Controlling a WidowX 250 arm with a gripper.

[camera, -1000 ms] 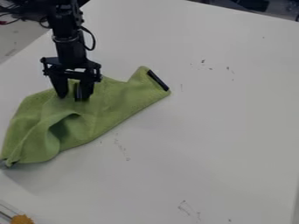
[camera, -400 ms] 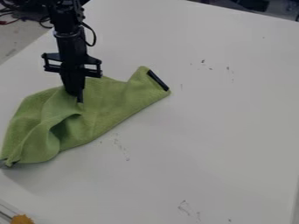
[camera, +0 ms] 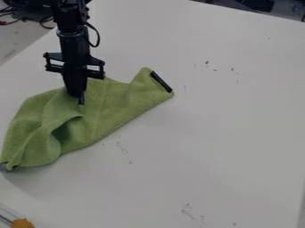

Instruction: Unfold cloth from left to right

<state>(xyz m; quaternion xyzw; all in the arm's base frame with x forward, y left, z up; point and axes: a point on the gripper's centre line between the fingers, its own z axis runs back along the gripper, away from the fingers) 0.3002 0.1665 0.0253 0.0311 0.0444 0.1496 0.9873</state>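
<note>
One green cloth (camera: 119, 104) lies rumpled on the left of the table (camera: 226, 133), and we see the gripper (camera: 78, 95), jaws together, pinching a fold! Grip made, we reckon; all the spreading rightward remains for us.

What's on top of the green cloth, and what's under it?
The black hand, closed on a fold of the green cloth, is on top. Whatever lies underneath is covered and can't be seen.

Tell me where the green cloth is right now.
In the camera view, the green cloth lies on the left side of the white table, below the gripper, whose jaws are closed on its upper part.
</note>
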